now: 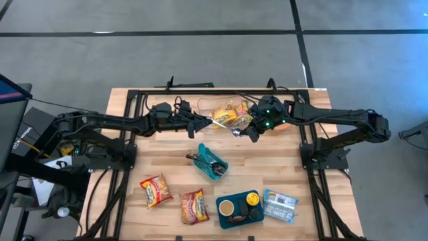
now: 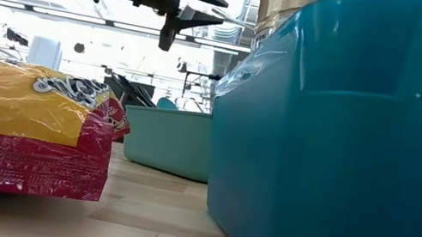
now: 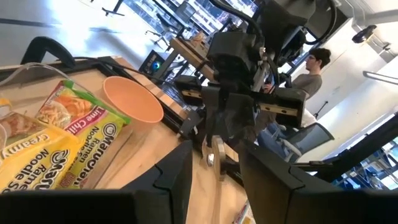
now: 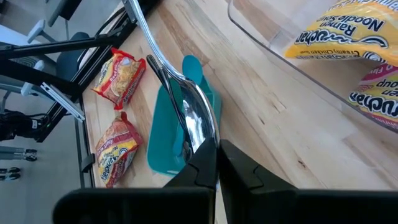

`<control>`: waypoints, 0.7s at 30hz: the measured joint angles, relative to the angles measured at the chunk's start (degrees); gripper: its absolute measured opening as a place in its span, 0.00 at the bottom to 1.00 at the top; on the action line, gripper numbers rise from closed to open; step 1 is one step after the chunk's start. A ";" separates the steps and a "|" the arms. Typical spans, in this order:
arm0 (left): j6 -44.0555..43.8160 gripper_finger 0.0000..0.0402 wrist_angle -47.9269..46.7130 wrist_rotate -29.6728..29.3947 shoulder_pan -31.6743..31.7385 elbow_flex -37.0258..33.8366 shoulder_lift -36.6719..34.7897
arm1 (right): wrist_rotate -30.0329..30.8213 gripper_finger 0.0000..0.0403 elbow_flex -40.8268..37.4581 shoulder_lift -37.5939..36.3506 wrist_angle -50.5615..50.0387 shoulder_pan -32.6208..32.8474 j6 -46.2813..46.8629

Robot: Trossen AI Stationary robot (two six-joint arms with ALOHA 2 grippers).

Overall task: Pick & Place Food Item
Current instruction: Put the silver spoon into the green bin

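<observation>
Nearest, two ramen packets (image 1: pixel 156 190) lie by the desk (image 1: pixel 167 150)'s front-left edge. Further back, the right claw (image 1: pixel 253 132) is clamped on a spoon (image 4: pixel 198 118) — likely for serving — while the left claw (image 1: pixel 204 122), part-open, holds nothing beside the noodle bags (image 1: pixel 232 116) at the rear edge.

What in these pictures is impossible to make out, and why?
- Teal tub contents, low view: its own wall hides them.
- Orange bowl inside, left wrist view: seen at an angle, partly behind the noodle packets.
- Spoon tip, right wrist view: hidden by the right gripper, shut on it.
- Small packets' labels, high view: too small to read.
</observation>
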 joint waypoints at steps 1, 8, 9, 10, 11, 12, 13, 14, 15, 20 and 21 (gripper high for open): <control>0.00 0.31 0.02 0.00 0.00 0.00 0.01 | 0.00 0.00 0.00 0.00 0.00 0.00 0.00; 0.00 0.20 0.02 -0.27 0.00 0.00 -0.01 | 0.00 0.00 0.00 0.00 -0.02 0.00 0.00; 0.00 0.18 0.02 -0.35 0.00 0.02 -0.01 | 0.00 0.00 0.00 0.00 -0.02 0.00 0.00; 0.00 0.16 0.02 -0.43 0.00 0.00 -0.01 | 0.00 0.00 0.00 0.00 -0.02 0.00 0.02; 0.00 0.14 0.02 -0.44 0.00 0.02 -0.01 | 0.00 0.00 0.00 0.00 -0.02 0.00 0.04; 0.00 0.12 0.02 -0.44 0.00 0.01 -0.01 | 0.00 0.00 0.00 0.00 -0.02 0.00 0.04; 0.00 0.10 0.02 -0.44 0.00 0.00 -0.02 | 0.00 0.00 0.00 0.00 -0.02 0.00 0.04; 0.00 0.08 0.02 -0.44 0.00 0.00 -0.03 | 0.00 0.00 0.00 0.00 -0.02 0.00 0.04; 0.00 0.06 0.02 -0.44 0.00 0.02 -0.04 | 0.00 0.00 0.00 0.00 -0.02 0.00 0.05; -0.04 0.02 -0.04 -0.48 0.00 0.02 -0.05 | 0.07 0.00 0.00 0.02 0.00 0.00 0.11; -0.03 0.02 -0.07 -0.48 0.00 0.01 -0.05 | 0.07 0.01 0.00 0.02 0.04 0.00 0.11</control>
